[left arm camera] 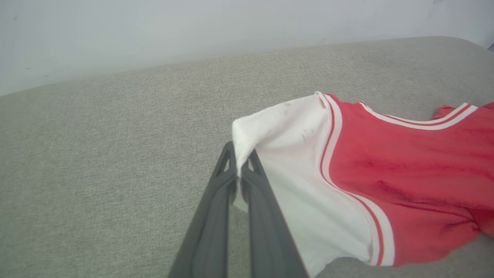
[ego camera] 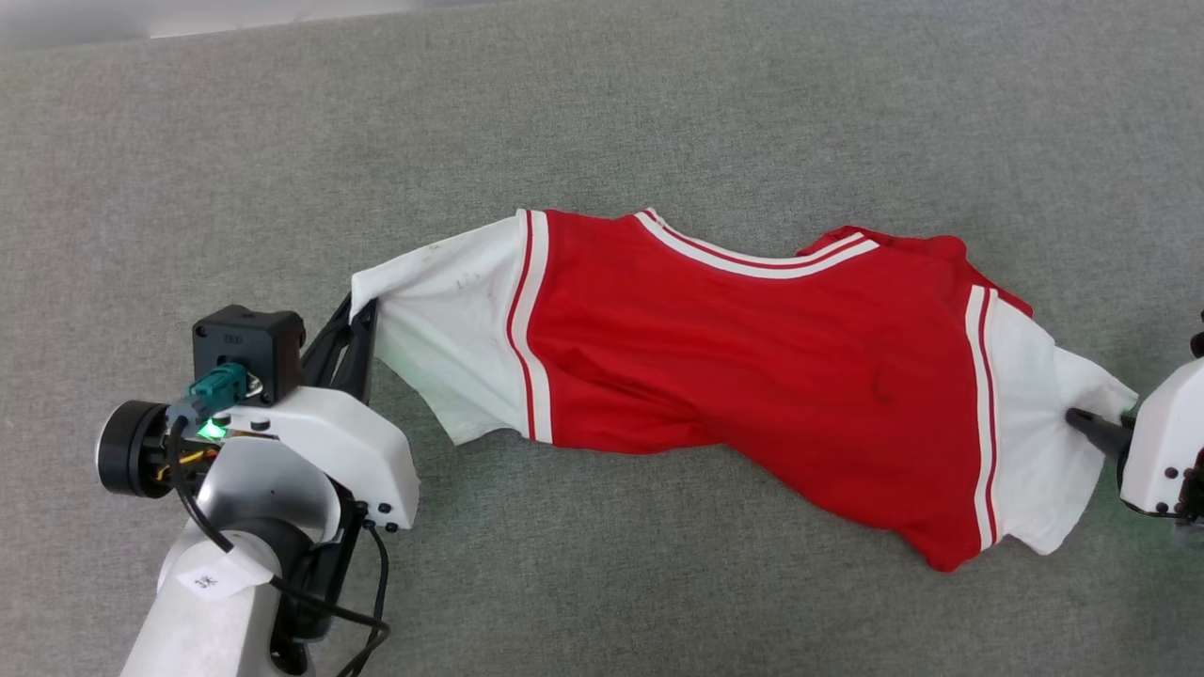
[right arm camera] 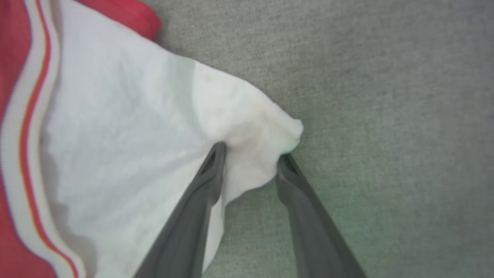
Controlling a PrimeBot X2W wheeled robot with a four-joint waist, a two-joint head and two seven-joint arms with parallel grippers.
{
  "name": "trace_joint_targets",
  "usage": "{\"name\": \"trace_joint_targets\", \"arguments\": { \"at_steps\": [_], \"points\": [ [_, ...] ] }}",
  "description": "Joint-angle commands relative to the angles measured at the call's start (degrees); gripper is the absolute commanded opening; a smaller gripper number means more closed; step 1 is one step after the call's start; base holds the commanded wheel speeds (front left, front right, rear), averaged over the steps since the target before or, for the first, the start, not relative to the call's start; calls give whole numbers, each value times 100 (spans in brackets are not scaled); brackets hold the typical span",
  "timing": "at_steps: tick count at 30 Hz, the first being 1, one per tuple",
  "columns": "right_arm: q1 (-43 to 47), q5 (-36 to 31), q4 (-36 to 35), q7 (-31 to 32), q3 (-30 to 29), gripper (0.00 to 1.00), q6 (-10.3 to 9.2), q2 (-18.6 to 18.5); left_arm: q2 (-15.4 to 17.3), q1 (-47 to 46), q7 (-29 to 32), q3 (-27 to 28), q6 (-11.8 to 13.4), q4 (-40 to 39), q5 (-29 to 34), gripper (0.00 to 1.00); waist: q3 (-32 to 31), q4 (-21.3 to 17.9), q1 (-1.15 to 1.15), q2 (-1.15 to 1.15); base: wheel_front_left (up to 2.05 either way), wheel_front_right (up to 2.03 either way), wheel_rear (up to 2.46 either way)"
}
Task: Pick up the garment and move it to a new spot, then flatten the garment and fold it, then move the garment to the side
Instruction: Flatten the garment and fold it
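Observation:
The garment (ego camera: 752, 357), a red shirt with white sleeves and striped trim, lies stretched crosswise on the grey fabric surface (ego camera: 602, 113), plain side up. My left gripper (ego camera: 362, 315) is shut on the tip of its left white sleeve (left arm camera: 278, 127), which is pinched between the dark fingers (left arm camera: 216, 200) of the left gripper (left arm camera: 240, 170). At the far right, my right gripper (ego camera: 1084, 420) reaches the other white sleeve (right arm camera: 154, 127). In the right wrist view the right gripper (right arm camera: 251, 152) has its jaws apart, with the bunched sleeve tip between them. The garment (left arm camera: 405, 173) sags in wrinkles across its middle.
The grey fabric surface (left arm camera: 96, 154) extends all around the shirt. A pale wall (left arm camera: 193, 27) rises behind its far edge. My left forearm (ego camera: 245, 527) with its cable occupies the lower left corner.

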Motion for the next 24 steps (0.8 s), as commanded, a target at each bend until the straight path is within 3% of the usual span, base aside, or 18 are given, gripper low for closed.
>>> {"name": "trace_joint_targets", "arguments": {
  "at_steps": [1,6,12,24],
  "points": [
    [171,29,248,86,242,0,0,208,6,-75,-30,-3,-2,15,-25,0,-8,-2,0,0,0,0,0],
    [-104,69,168,-171,206,0,-1,19,86,-111,-69,-18,-70,140,-15,0,-154,-26,0,0,0,0,0],
    [-454,-110,-279,-953,71,0,-2,-225,192,-442,-215,129,-71,263,1,0,-397,-67,0,0,0,0,0],
    [-1725,-730,-469,-2091,-49,0,-2,-181,231,-2196,-663,516,-188,1311,-259,0,-805,-111,0,0,0,0,0]
  ]
}}
